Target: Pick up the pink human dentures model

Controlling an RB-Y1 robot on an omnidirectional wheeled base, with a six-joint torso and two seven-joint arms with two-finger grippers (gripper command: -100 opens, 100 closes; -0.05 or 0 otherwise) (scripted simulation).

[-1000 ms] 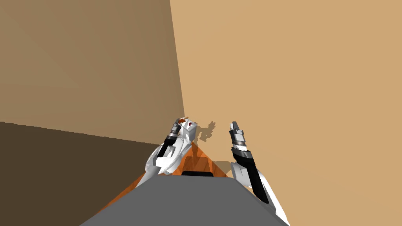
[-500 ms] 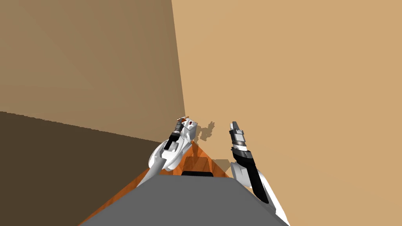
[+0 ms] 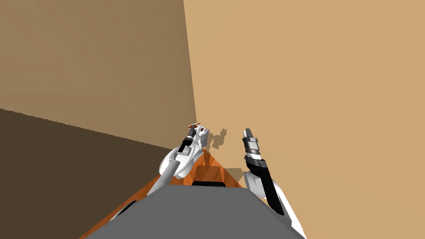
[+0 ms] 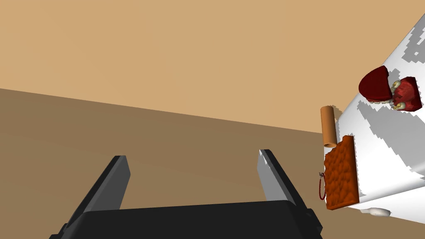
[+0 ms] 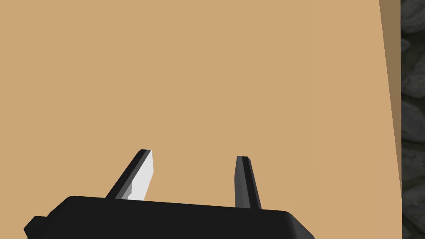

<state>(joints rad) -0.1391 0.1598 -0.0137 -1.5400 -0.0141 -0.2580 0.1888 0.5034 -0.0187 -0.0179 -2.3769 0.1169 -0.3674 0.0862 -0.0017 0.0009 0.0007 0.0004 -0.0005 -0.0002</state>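
Alignment is what this step needs. Our left gripper [image 4: 191, 154] hovers with its fingers apart and empty, aimed at a tan wall [image 4: 207, 49] rather than at the dentures model [image 4: 388, 93]. The model is dark red with pale teeth and sits on a white surface [image 4: 386, 153], well off to the outer side of one finger. An orange cylinder [image 4: 328, 126] and a bumpy orange slab [image 4: 342, 174] lie nearer that finger than the model does. We judge we should swing the wrist toward the model, clear those two, centre the open jaws across it, then descend before closing. Our right gripper [image 5: 193, 154] hangs apart from the left one, with its fingers spread.
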